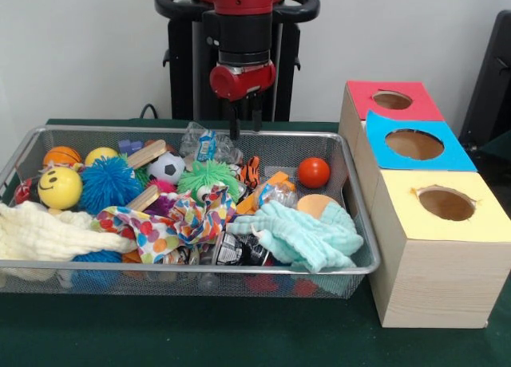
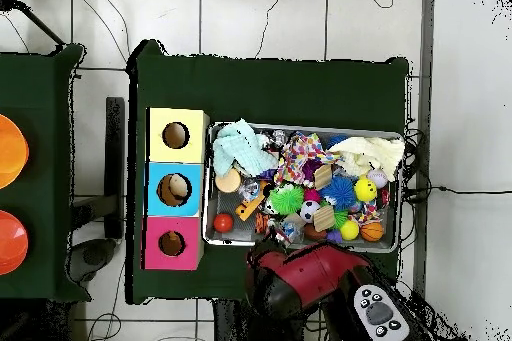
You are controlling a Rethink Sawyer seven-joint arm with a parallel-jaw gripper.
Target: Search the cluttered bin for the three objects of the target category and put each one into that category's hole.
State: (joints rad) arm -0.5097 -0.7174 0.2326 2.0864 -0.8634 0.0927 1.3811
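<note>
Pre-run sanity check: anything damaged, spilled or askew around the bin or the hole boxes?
One thing: the yellow box's hole has ragged, torn edges, while the blue box's hole and the red box's hole look clean-cut. The mesh bin is cluttered, but nothing has spilled onto the green table cover.

1. A plain white wall (image 1: 80, 48) is seen behind the claw (image 1: 246, 120).
2. A dark green table (image 2: 270, 82) is spread under the claw.
3. A white tiled floor (image 2: 465, 107) with thin cables (image 2: 300, 17) is seen around it.
</note>
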